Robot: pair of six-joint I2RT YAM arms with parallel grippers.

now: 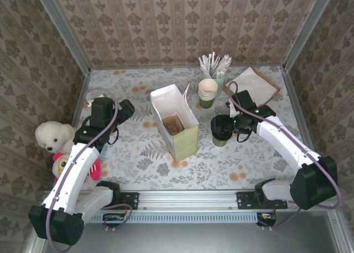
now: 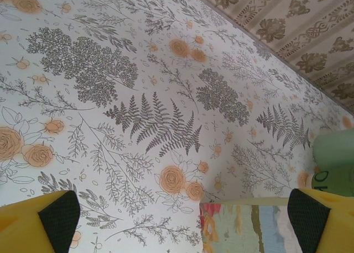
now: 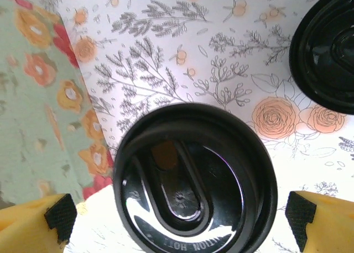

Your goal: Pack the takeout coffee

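The takeout coffee, a small green paper cup with a round black plastic lid [image 3: 193,178], stands on the floral tabletop [image 1: 138,148] just right of the open white-lined green paper bag [image 1: 187,141], near enough for a short carry. The right gripper [image 3: 181,219] hangs over it with its yellow fingers [image 3: 58,215] spread, one on each side of the lid and apart from it, apparently lined up to grasp the cup. The lid hides the cup's wall. A second black lid [image 3: 326,48] is cut off at the picture's edge. The left gripper [image 2: 182,222] is also spread and holds nothing, waiting near the bag's left side, perhaps to steady it.
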